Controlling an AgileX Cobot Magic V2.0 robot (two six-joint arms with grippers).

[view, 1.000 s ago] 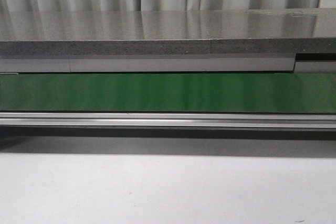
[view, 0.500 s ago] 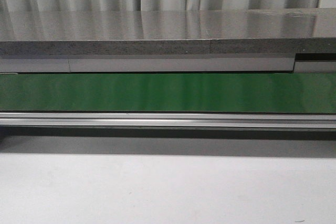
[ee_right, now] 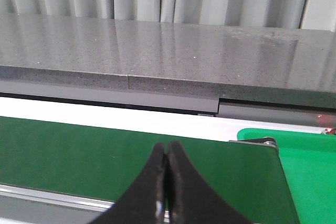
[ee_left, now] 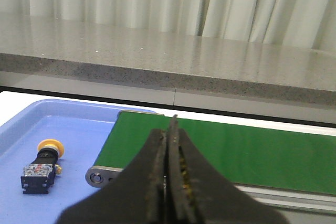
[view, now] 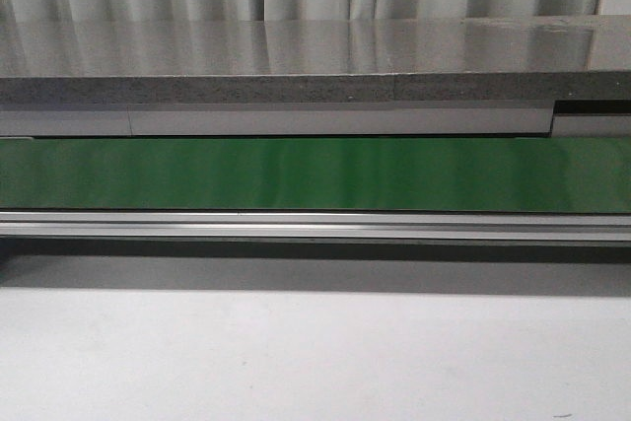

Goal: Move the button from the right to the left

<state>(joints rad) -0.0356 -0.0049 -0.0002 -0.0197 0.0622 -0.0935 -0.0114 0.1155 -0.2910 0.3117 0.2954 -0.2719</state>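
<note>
Both closed on nothing — left end effector (ee_left: 168, 182), right end effector (ee_right: 167, 182). Button (ee_left: 43, 164) already in blue tray (ee_left: 79, 135) — worth opening wide before any approach.

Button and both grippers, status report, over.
Left gripper shut, empty. Right gripper shut, empty. Button lying on its side in the blue tray, beside the green belt. Nothing blocking it.

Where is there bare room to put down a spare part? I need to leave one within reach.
The green belt is bare along its whole visible run, between the grey counter and the metal rail. The white table in front is bare too. The blue tray holds the button near one side; the rest of its visible floor is free.
</note>
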